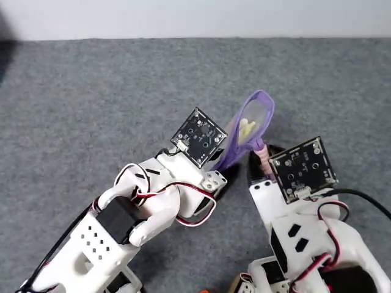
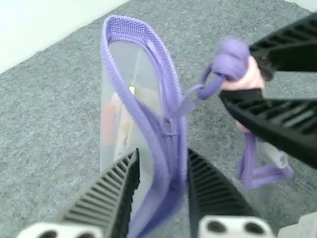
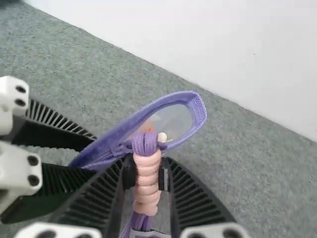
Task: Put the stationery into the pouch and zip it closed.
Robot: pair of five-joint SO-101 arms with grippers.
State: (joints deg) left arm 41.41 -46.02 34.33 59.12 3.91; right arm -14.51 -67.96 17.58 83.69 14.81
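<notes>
A purple-edged clear pouch point(image 1: 249, 127) is held up above the grey carpet, with pale stationery point(image 1: 246, 127) visible inside. My left gripper point(image 2: 161, 191) is closing on the pouch's purple zipper edge point(image 2: 166, 144). My right gripper point(image 3: 145, 178) is shut on the pink and purple zipper pull cord point(image 3: 146, 176), seen also in the left wrist view point(image 2: 237, 67). The zipper is closed along the lower part of the pouch point(image 3: 148, 130); its far end still gapes open. In the high view both grippers sit close together, just below the pouch point(image 1: 241, 152).
Grey carpet point(image 1: 110, 91) covers the table, with a white wall point(image 1: 195, 18) along the far edge. A small orange and brown object point(image 1: 235, 284) peeks out between the arm bases at the near edge.
</notes>
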